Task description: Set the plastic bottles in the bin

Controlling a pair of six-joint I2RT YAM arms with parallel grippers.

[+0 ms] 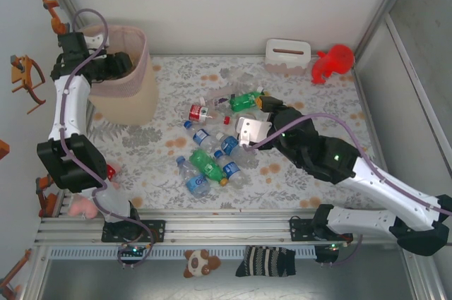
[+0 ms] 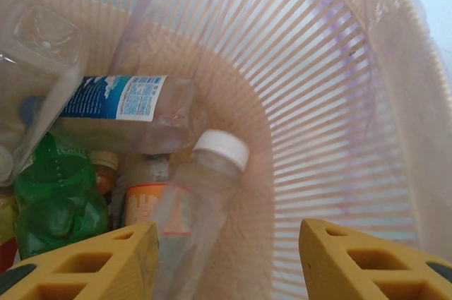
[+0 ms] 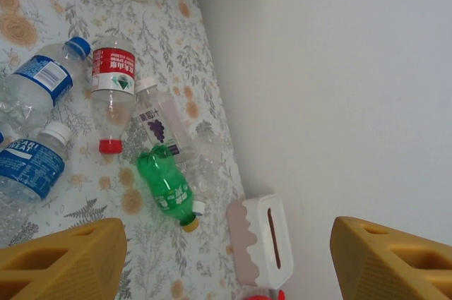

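Left gripper (image 2: 227,233) hangs over the bin (image 1: 143,56) at the table's (image 1: 332,95) far-left corner, jaws parted and released. A white-capped clear bottle (image 2: 201,194) lies below them inside the bin, next to a blue-labelled bottle (image 2: 116,99). Mid-table, plastic bottles (image 1: 212,146) lie scattered; right gripper (image 1: 263,102) hovers just beside a green bottle (image 1: 245,99), jaws wide, gripping nothing, with the white tissue box (image 1: 287,54) and red toy figure (image 1: 333,61) far right.
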